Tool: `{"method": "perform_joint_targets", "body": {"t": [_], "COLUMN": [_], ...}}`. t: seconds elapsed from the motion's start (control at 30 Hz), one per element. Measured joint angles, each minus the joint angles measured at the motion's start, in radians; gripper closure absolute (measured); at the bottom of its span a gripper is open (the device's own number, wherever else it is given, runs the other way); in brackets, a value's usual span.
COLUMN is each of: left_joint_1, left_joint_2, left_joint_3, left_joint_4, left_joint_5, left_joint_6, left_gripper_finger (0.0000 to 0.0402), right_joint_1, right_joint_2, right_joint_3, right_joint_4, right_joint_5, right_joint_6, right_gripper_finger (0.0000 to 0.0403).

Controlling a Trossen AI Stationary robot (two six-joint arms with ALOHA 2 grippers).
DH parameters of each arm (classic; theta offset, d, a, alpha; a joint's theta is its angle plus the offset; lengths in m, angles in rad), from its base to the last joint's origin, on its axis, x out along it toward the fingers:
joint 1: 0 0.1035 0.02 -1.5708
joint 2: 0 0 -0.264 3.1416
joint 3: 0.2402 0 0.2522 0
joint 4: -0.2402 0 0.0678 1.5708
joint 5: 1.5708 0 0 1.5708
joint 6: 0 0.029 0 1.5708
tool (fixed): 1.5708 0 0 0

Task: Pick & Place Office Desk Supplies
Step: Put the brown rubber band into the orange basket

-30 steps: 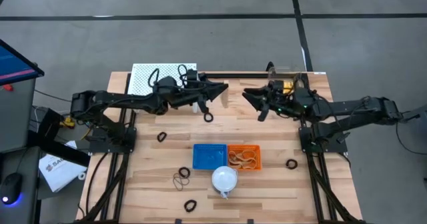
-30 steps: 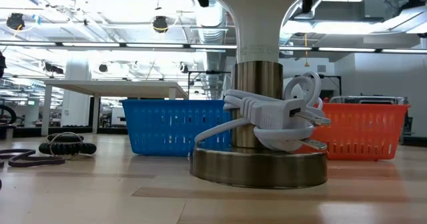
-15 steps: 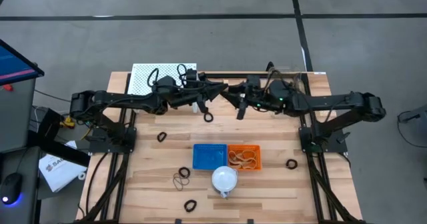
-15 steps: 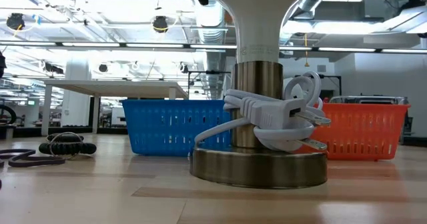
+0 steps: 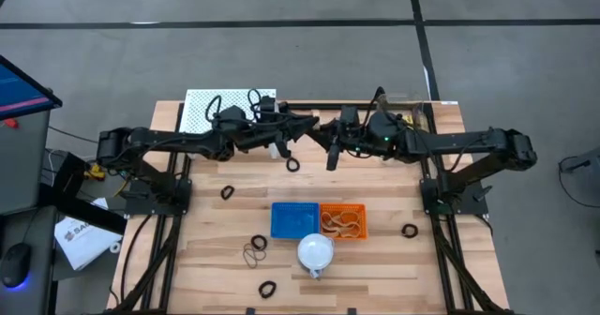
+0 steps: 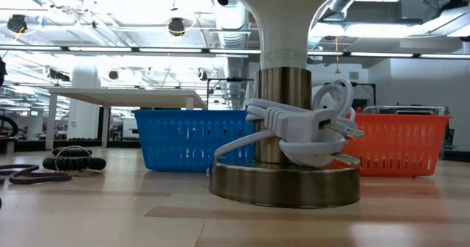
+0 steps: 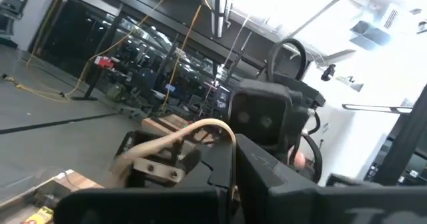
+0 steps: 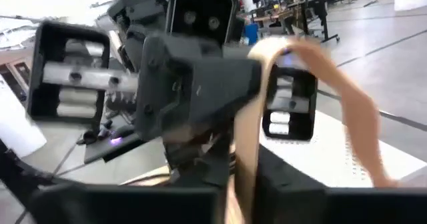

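You're looking at two dark, slim, jointed arms on black frame bases, black cables looping along the left arm (image 5: 169, 142). A small green light glows on the right arm (image 5: 469, 144) near its wrist. Blocky black fingers (image 8: 200, 84).

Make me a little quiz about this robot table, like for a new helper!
1. True or false: the blue basket holds tan rubber bands.
2. What is pinched in the right tool? A) a black ring B) a tan rubber band C) a yellow clip
3. How many baskets stand on the table?

Key: 1. False, the bands lie in the orange basket. 2. B. 3. Two.
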Motion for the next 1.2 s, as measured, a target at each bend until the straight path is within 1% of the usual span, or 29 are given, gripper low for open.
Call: {"method": "perform_joint_targets", "body": {"t": [0.17, 0.37, 0.43, 0.5, 0.63, 0.8, 0.93, 1.03, 1.2], "left_joint_1": [-0.003, 0.006, 0.014, 0.017, 0.026, 0.026, 0.025, 0.025, 0.024], "left_joint_2": [-0.012, -0.048, -0.083, -0.113, -0.184, -0.282, -0.332, -0.376, -0.408], "left_joint_3": [0.000, 0.000, -0.006, -0.002, -0.003, -0.008, -0.008, 0.002, -0.004], "left_joint_4": [-0.010, -0.036, -0.073, -0.069, -0.136, -0.275, -0.385, -0.417, -0.555], "left_joint_5": [0.006, 0.015, 0.015, 0.014, 0.012, 0.012, 0.013, 0.013, 0.067], "left_joint_6": [0.002, 0.059, 0.077, 0.112, 0.191, 0.278, 0.283, 0.271, 0.255], "left_gripper_finger": [0.0399, 0.0399, 0.0399, 0.0399, 0.0399, 0.0399, 0.0399, 0.0399, 0.0399], "right_joint_1": [-0.003, -0.002, -0.003, -0.003, -0.006, 0.006, 0.027, 0.033, 0.033], "right_joint_2": [-0.018, -0.044, -0.050, -0.061, -0.087, -0.109, -0.117, -0.121, -0.142], "right_joint_3": [0.000, 0.000, 0.000, -0.001, 0.000, 0.003, 0.001, -0.005, -0.002], "right_joint_4": [-0.071, -0.136, -0.160, -0.220, -0.303, -0.370, -0.387, -0.431, -0.461], "right_joint_5": [0.013, 0.016, 0.029, 0.044, 0.057, 0.051, 0.053, 0.064, 0.063], "right_joint_6": [0.019, 0.029, 0.030, 0.030, 0.053, 0.074, 0.084, 0.113, 0.132], "right_gripper_finger": [0.0400, 0.0401, 0.0402, 0.0402, 0.0402, 0.0402, 0.0403, 0.0403, 0.0403]}}
